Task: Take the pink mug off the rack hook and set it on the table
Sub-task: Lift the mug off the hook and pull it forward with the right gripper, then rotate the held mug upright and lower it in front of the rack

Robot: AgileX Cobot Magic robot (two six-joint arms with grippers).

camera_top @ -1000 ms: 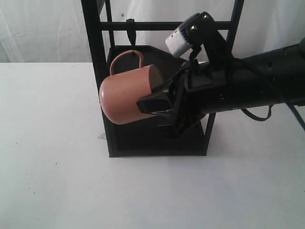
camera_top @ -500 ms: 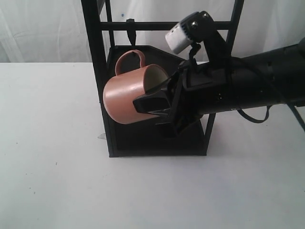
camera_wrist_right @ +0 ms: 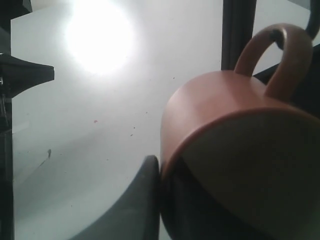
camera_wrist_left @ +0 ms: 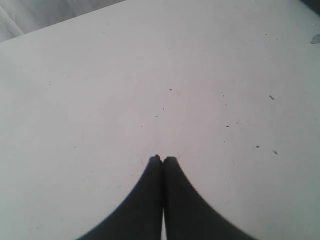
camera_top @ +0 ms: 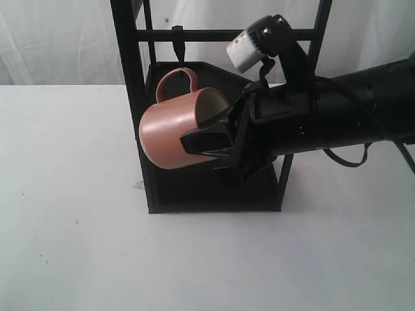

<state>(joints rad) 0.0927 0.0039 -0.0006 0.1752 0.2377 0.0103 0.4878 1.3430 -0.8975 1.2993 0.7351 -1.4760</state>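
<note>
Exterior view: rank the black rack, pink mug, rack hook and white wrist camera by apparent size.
1. black rack, largest, cut off at the top edge
2. pink mug
3. white wrist camera, clearly smaller than the mug
4. rack hook, smallest, a thin peg under the bar

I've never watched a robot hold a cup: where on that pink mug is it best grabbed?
The wall at the rim, coming from the open mouth. The pink mug lies tilted on its side, mouth facing the right gripper, so one finger fits inside and one outside. Its thin loop handle points up, a poorer hold.
</note>
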